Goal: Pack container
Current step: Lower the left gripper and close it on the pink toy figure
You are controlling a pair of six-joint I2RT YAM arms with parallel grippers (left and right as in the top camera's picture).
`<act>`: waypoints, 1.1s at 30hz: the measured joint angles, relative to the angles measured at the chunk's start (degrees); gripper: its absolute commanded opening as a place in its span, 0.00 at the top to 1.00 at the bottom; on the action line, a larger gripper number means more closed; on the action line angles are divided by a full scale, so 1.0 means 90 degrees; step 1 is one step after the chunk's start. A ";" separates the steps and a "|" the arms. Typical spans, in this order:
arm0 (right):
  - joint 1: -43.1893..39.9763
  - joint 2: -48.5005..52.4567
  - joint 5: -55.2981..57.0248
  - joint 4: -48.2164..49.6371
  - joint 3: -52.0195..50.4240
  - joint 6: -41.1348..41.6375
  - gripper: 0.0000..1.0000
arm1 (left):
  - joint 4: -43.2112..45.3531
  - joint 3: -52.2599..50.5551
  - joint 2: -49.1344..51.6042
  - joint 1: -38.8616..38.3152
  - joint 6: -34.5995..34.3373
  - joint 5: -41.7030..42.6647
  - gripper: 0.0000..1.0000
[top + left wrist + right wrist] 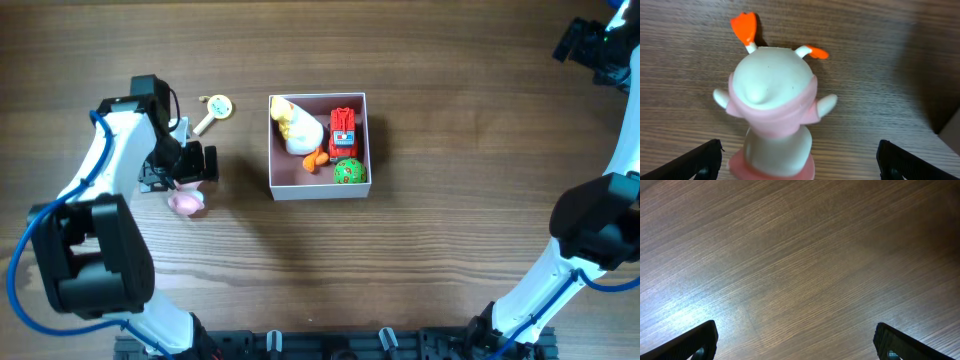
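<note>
Container [318, 192]: square shallow box, white outer walls, dusty-pink floor; sits on the wooden table [450, 250], approx. mid-table in overhead view.
Contents, far-left corner of container: white-and-yellow toy [298, 128], largest item inside.
Contents, far-right of container: red truck [343, 130], lengthwise along the right wall.
Contents, near-right corner of container: green ball [348, 171], just beside the truck's near end.
Contents, centre of container: small orange piece [316, 158], touching the white-and-yellow toy, just left of the ball.
Outside, left of container's far-left corner: round yellow disc on a stick [214, 108], flat on the table, near but apart from the wall.
Outside, well left of container's near-left corner: white-and-pink figure [772, 115], pink collar and base, two orange-tipped stalks on top.
Left gripper [799, 162]: left of container, over the figure; jaws spread wide, released. Fingers [702, 161] stand either side of the figure w/ clear gaps, no contact, nothing grasped.
Right gripper [796, 345]: well right of container, at the far-right table corner; jaws spread wide, released, only bare wood between them.
Container vs. arms: neither gripper touches it.
</note>
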 measured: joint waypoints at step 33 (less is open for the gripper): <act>0.0000 0.0000 0.0002 -0.0002 0.0000 0.0000 0.00 | 0.0355 -0.0233 0.0454 0.0010 -0.0413 0.0024 0.00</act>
